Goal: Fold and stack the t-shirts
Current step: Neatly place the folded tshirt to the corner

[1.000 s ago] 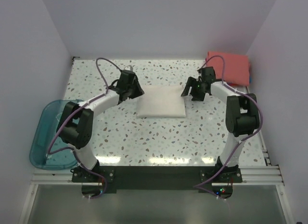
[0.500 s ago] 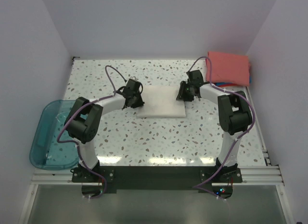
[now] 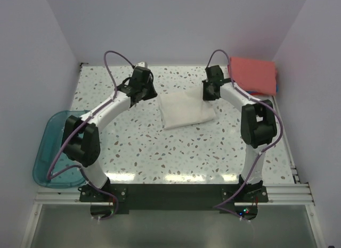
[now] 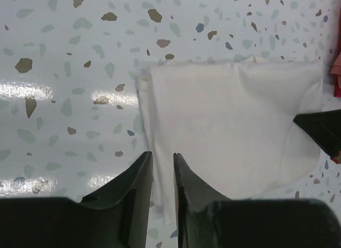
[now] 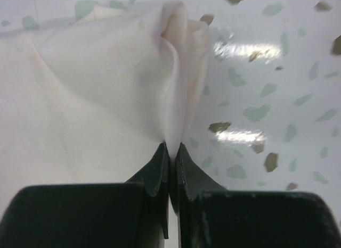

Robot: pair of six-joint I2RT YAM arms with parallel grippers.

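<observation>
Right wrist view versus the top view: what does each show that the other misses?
Only the right wrist view shows the right gripper shut on a raised pinch of the white shirt. Only the top view shows the coral shirt in the far right corner, the teal tub and the left gripper. Both show the white shirt lying on the speckled table.

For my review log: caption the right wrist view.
Right gripper pinches a raised fold of the white t-shirt over speckled table.
</observation>
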